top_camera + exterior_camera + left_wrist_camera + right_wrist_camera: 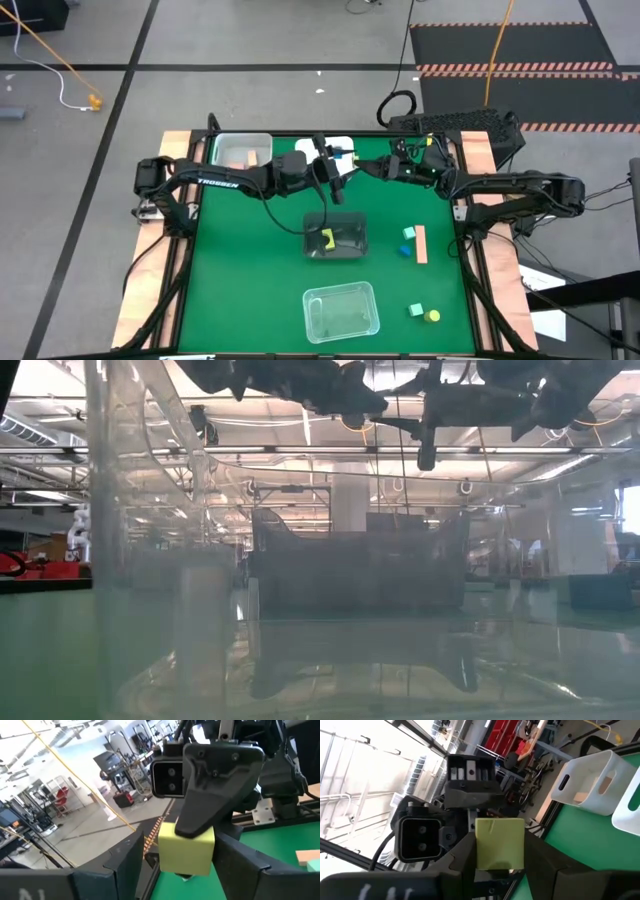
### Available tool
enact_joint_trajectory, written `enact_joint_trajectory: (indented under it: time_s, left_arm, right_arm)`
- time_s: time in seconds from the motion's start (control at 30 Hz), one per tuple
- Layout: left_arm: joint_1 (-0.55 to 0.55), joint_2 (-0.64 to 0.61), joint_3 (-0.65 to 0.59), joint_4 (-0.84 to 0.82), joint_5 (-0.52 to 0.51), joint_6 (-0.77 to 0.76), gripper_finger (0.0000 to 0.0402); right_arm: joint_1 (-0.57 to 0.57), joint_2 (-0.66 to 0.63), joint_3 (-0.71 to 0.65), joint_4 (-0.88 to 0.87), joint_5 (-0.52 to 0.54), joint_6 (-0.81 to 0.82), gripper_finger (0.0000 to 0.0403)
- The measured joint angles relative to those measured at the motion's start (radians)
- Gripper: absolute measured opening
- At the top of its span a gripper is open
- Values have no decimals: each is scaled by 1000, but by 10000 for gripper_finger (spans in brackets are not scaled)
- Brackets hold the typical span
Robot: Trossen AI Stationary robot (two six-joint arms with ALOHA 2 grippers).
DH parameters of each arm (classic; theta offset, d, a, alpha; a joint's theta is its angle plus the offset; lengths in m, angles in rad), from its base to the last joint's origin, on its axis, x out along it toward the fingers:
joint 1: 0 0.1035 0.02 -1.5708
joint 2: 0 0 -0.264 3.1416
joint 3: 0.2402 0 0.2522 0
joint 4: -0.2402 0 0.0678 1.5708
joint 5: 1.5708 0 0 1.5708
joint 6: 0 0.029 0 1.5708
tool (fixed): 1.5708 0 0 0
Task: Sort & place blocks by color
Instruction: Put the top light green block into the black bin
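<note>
Both arms meet in the air above the far middle of the table. A yellow cube [500, 842] sits between the fingers of my right gripper [501, 862], which is shut on it. My left gripper [185, 862] faces it from the table's left and is open. Its two fingers stand on either side of the same yellow cube [186, 851], with floor showing in the gap beside one finger. In the high view the two grippers meet at the cube's place [335, 172]. On the table's right lie a tan bar [421, 243], mint pieces [408, 232] [416, 310], a blue piece [405, 250] and a yellow piece [432, 316]. My right gripper pinches the yellow cube between its two fingers, on two opposite faces; one finger [210, 795] covers the cube's upper face [187, 832] in the left wrist view. The fingers come roughly level from the table's right. The cube is lifted clear, high above the table.
A dark grey tray [350, 222] in the table's middle holds a yellow piece [327, 240]. A clear tray [342, 310] stands near the front edge. A white bin [240, 150] at the far left holds a tan piece, and another white bin [340, 147] stands behind the grippers.
</note>
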Motion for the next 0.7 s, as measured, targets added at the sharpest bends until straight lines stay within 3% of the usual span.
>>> enact_joint_trajectory:
  time_s: [0.2,0.33,0.7]
  left_arm:
    - [0,-1,0,-32,3,-67,133]
    - [0,-1,0,-30,2,-82,134]
    - [-16,-2,0,-19,-10,-227,134]
  right_arm:
    - [0,0,-1,2,0,2,112]
    - [0,0,-1,3,0,-13,124]
    - [-70,-25,-1,-13,-159,-117,262]
